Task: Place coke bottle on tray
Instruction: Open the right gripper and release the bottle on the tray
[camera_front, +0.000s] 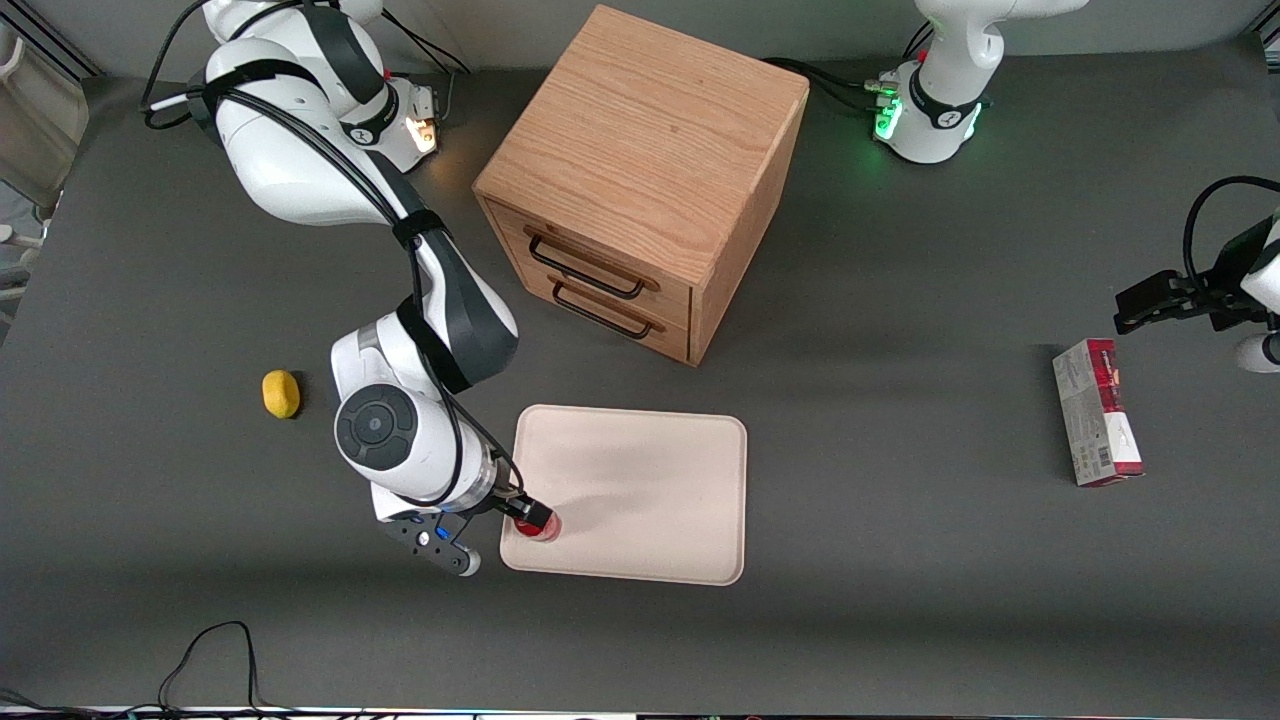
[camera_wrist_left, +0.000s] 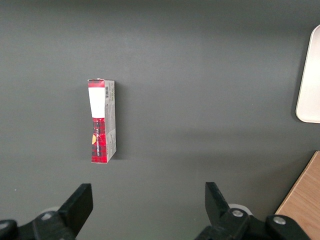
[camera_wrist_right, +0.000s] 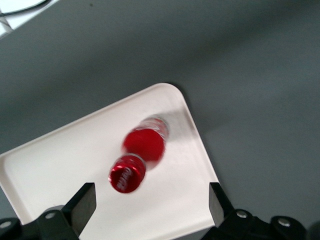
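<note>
The coke bottle (camera_front: 540, 526), small and red with a red cap, stands on the cream tray (camera_front: 650, 480), in the corner nearest the front camera toward the working arm's end. My right gripper (camera_front: 528, 514) hovers just above it. In the right wrist view the bottle (camera_wrist_right: 136, 160) is seen from above on the tray (camera_wrist_right: 60, 165). The gripper (camera_wrist_right: 150, 200) is open wide there, with both fingers (camera_wrist_right: 82, 202) clear of the bottle and nothing held.
A wooden two-drawer cabinet (camera_front: 650, 180) stands farther from the camera than the tray. A yellow lemon-like object (camera_front: 281, 393) lies beside the working arm. A red-and-grey carton (camera_front: 1097, 410) lies toward the parked arm's end and shows in the left wrist view (camera_wrist_left: 102, 122).
</note>
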